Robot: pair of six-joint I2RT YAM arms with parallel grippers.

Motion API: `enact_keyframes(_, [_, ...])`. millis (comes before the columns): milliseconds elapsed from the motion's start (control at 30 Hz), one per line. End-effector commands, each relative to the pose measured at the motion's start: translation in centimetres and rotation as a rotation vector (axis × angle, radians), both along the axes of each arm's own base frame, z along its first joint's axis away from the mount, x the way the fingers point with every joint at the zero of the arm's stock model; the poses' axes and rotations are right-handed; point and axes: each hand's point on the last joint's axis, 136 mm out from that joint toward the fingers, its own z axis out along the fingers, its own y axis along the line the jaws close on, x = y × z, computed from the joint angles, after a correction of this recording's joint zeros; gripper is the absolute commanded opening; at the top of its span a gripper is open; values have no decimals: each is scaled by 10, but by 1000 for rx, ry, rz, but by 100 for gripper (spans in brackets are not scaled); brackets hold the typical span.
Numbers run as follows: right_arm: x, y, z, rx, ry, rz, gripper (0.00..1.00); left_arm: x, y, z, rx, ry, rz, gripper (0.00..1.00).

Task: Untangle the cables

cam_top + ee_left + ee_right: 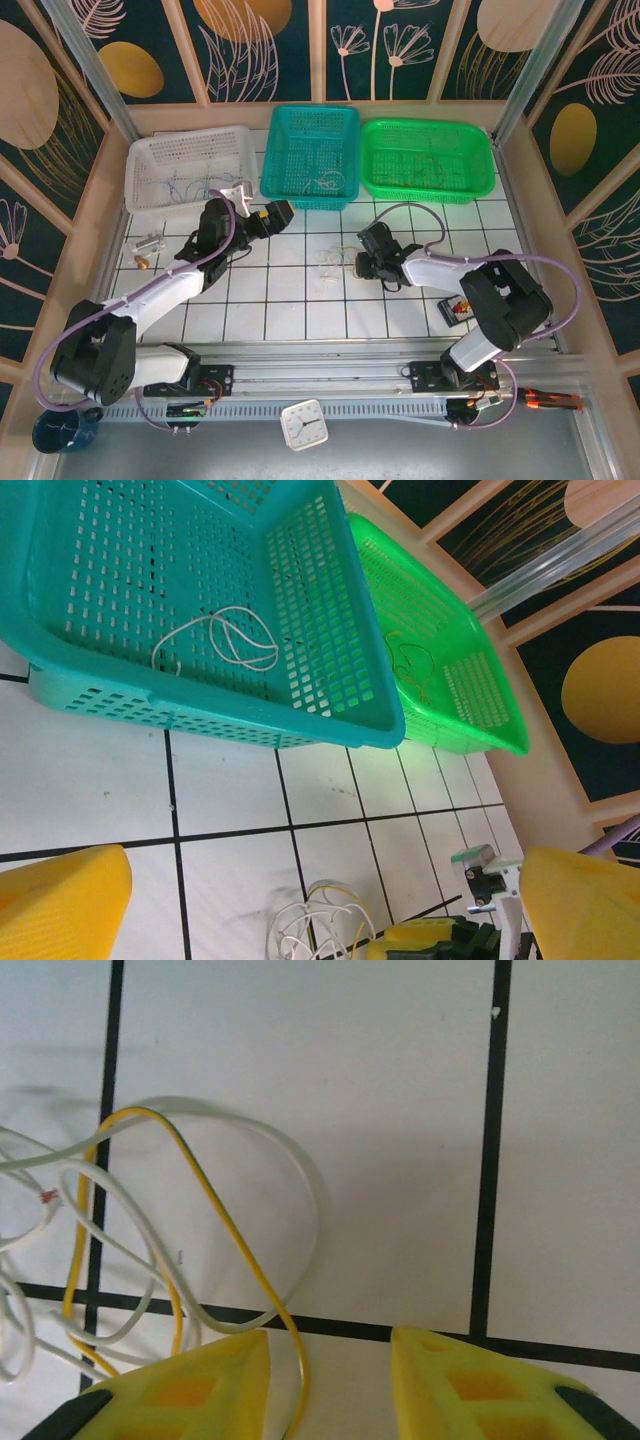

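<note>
Cables (215,1203) just ahead of right hand (330,1348)

Cables (316,1200) ahead of right gripper (330,1365): whitish strands, one yellow, maybe green-edged at its arc. Right fingers (200,1380) yellow, black at base. Table (400,1110): white tiles, black grid. Left gripper (320,905): yellow too. Beyond it: teal basket (335,695), bright green basket (480,705). To its left: white basket (190,150). Walls (160,30): dark teal, gold ovals, pale leaf outlines. Arms (435,270): white and black. Hoses (577,300) purple.
</note>
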Motion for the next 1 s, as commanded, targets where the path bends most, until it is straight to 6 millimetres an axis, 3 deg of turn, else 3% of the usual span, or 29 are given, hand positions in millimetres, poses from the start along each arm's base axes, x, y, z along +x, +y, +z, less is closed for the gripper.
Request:
enact_keyframes(0, [0, -3, -7, -35, 5, -15, 33, 2, -4, 4, -22, -20, -4, 99])
enact_keyframes(167, [0, 2, -16, -20, 25, 0, 19, 1, -6, 1, -21, -15, -6, 99])
enact_keyframes(367, [5, 19, -7, 41, 13, 32, 0, 1, -5, 1, -16, -18, -6, 99])
enact_keyframes(467, [11, 27, 15, 83, -25, 43, 0, 0, -5, -2, -6, -16, -8, 99])
enact_keyframes(633, [21, 35, 72, 168, -137, 46, 0, -1, -5, -4, 0, -14, -13, 99])
enact_keyframes(800, [25, 39, 123, 252, -234, 51, 0, -3, -7, -2, -10, -20, -26, 99])
enact_keyframes(967, [24, 48, 163, 345, -305, 86, 0, -6, -10, 2, -26, -35, -49, 99])
